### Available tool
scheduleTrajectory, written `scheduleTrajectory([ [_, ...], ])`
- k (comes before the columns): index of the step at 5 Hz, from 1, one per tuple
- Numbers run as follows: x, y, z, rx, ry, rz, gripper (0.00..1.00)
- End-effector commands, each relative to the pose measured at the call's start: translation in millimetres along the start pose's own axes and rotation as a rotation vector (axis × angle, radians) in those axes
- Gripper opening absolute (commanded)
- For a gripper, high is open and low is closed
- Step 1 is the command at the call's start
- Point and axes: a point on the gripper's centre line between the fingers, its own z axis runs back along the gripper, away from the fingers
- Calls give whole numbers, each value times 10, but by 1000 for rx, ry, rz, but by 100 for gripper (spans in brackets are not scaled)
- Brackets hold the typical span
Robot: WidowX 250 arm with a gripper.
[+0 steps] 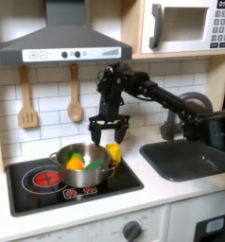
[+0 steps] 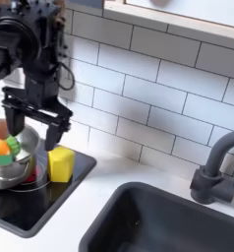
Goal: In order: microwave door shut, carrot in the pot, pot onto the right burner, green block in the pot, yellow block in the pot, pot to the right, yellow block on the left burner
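I have the gripper [image 1: 105, 132] hanging just above the pot [image 1: 81, 166], a little left of centre in the first exterior view, with both fingers spread wide and nothing between them. In the second exterior view, at the middle left of the frame, the gripper [image 2: 35, 118] shows the same splayed, empty stance.

The pot sits on the burner nearer the frame's centre in the first exterior view, which I take to be the right burner; the pot covers it, so I cannot see the coil. The left burner [image 1: 46, 177] lies bare at the lower left, clear for the last step. Inside the pot I see the carrot [image 1: 76, 164] and beside it the green block [image 1: 94, 165], so I judge those steps done. The microwave door [image 1: 183, 27] at the upper right looks shut.

The yellow block [image 1: 113, 153] stands on the cooktop just beside the pot's wall, under the gripper, which suits the open fingers: I read it as the next thing to pick.

In the second exterior view the pot [image 2: 11, 169] is cut off by the left edge, and the yellow block [image 2: 59, 164] stands just to its right; whether the two touch I cannot tell.
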Motion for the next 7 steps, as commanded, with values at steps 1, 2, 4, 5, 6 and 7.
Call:
scheduleTrajectory([
  [1,12,-271,-72,-43,19,-29,100],
  [2,49,-310,-90,-35,12,-73,100],
  [4,195,-323,-101,-42,-9,-81,100],
  [5,250,-381,-218,-46,5,-94,100],
  [6,298,-371,-279,-42,10,-101,100],
  [7,268,-345,-311,-40,18,-114,100],
])
